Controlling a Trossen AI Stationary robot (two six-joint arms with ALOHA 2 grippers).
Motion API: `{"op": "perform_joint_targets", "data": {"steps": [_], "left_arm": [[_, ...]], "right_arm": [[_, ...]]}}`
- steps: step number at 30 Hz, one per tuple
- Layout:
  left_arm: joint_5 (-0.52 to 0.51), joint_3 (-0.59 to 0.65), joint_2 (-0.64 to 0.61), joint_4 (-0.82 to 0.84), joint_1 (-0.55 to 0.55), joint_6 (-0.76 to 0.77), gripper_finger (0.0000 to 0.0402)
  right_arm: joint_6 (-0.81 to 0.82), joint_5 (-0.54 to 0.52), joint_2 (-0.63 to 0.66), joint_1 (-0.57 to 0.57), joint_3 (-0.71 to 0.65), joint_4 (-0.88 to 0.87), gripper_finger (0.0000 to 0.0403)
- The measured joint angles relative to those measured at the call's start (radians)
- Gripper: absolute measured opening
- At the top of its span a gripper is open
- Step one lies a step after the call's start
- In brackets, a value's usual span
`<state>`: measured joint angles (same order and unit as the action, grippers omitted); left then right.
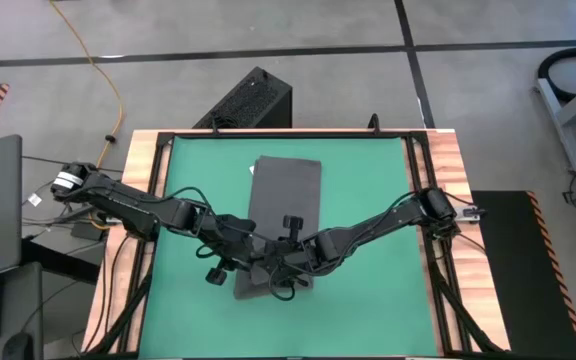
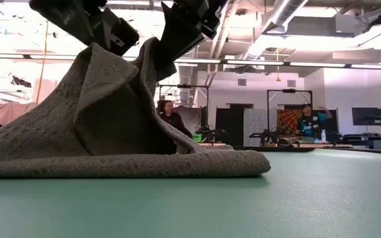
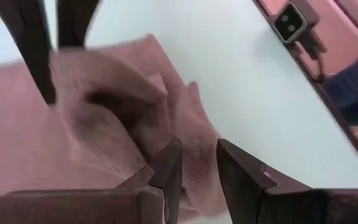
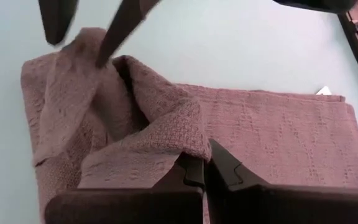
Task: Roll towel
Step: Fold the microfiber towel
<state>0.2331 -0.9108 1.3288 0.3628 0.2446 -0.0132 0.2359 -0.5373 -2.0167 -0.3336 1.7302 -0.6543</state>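
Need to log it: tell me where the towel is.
In the high view the towel lies mid-mat, the cloth above its near edge lifted between the left gripper and right gripper.

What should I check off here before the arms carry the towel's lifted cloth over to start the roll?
1. Right gripper shut on the towel: ok.
2. Left gripper gripping cloth: not ok; fingers apart, cloth between them.
3. Near edge lifted off the green mat: not ok; it still lies on the mat, only the cloth above it raised in a peak in the low view.
4. Far end lying flat: ok.
5. Both corners raised evenly: cannot tell.
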Motion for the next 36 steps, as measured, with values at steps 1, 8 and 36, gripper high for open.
{"op": "perform_joint_targets", "data": {"steps": [1,8,36], "left_arm": [[0.016,-0.001,0.004,-0.006,0.003,0.012,0.0089],[0.060,-0.001,0.037,0.070,0.043,0.038,0.0089],[-0.205,-0.047,0.105,-0.042,0.087,-0.226,0.0079]], "right_arm": [[0.000,0.000,0.000,0.000,0.000,-0.002,0.0013],[0.000,0.000,0.000,-0.001,0.000,-0.005,0.0013],[0.026,-0.029,0.000,-0.013,-0.001,-0.073,0.0013]]}}
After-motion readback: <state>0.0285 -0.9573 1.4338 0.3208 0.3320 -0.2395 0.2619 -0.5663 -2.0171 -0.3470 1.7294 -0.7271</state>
